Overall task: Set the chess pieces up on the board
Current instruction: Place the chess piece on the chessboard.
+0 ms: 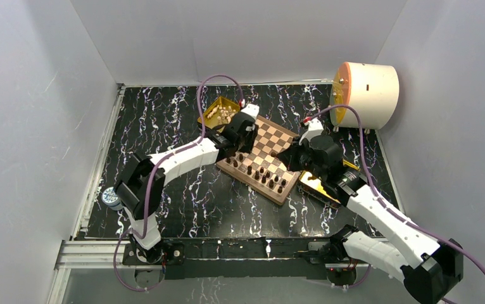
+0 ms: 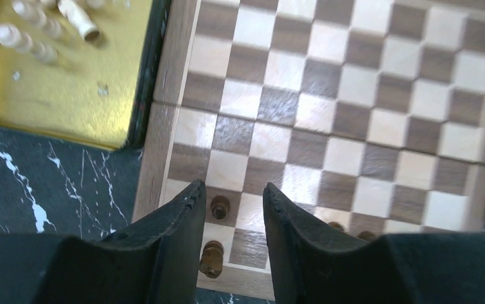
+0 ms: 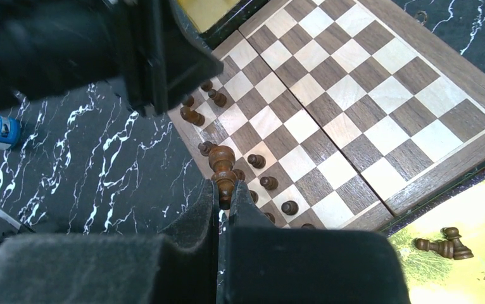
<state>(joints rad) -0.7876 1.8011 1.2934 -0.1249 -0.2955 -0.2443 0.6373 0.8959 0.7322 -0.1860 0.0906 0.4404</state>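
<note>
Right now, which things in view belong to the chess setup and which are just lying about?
Job: board; dark pieces on it; held dark piece; cream pieces in the gold tray; two dark pieces in the other tray.
Lying about: white drum; blue-and-white container.

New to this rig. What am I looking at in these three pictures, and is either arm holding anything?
These are two robot arms bolted side by side, each ending in a two-finger gripper. The wide picture comes from a fixed camera above and behind them. The other two come from a camera on each wrist, looking past its own fingers.

On the black marbled table lies a wooden chessboard with dark brown pieces standing in its near rows. A gold tray at its left holds cream pieces. A second gold tray at its right has two dark pieces lying down.

The left gripper is open over the board's corner and holds nothing. The right gripper is shut on a dark brown piece.
</note>
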